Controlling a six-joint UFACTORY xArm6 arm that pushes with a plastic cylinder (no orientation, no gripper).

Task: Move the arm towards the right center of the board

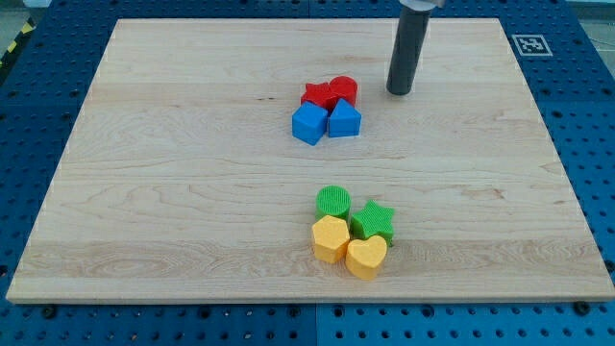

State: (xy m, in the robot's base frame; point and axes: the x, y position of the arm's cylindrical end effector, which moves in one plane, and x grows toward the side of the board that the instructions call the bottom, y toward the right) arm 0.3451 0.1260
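Pale wood board [192, 192], visible grain, matte, sitting on a blue perforated table [596, 144]. Small black-and-white marker tag [530, 44] at the board's top right corner.

Landmark: the red cylinder [344, 91].
- red star [316, 94] touching it on the view's left
- blue cube [309, 124] below-left of it, blue block with a peaked top [344, 120] directly below it (the two blues sit side by side, touching)
- my tip [399, 92], end of a smooth dark round rod, just to the view's right of it, small gap, not touching any block
- second cluster well below it, toward the view's bottom: green ribbed cylinder [333, 201], green star [373, 220], yellow hexagon [331, 238], yellow heart [366, 257], all packed together

Blocks look like moulded plastic with fine ridges on top faces.

No hand or jaws on this rig, just the bare rod, holding nothing. No containers in view.

Right centre of the board lies right of and below the red cylinder; tip is above and left of that spot.
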